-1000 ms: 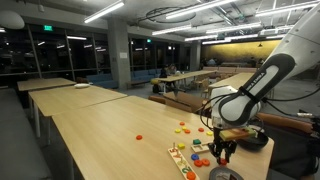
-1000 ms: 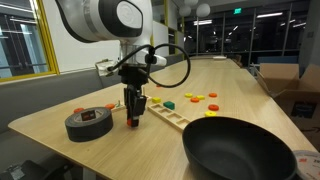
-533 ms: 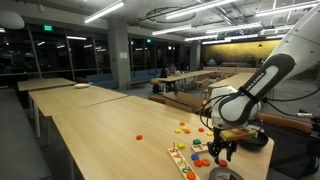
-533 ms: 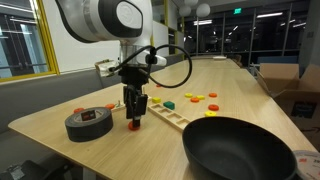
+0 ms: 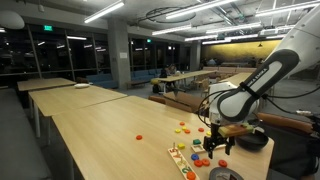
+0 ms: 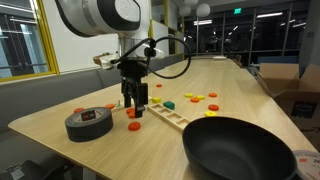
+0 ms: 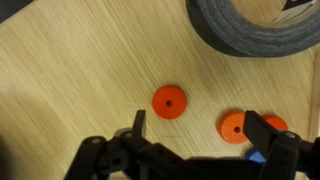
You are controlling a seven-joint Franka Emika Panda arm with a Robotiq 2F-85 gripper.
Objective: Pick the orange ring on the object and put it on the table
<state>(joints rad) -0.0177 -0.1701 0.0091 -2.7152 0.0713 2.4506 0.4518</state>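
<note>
Ring (image 7: 168, 101), orange, lies flat on the worktop (image 7: 60, 60), just beside a second orange disc (image 7: 235, 127) and near the tape roll (image 7: 250, 30). Above it the end effector (image 7: 194, 122) stands wide open, gripping nothing. The placing looks done; what remains is a straight lift clear without nudging the ring. The wrist view shows the ring's centre hole and the gap to each finger. Only an exterior view shows the peg board (image 6: 172, 117) and the black pan (image 6: 240, 148).
</note>
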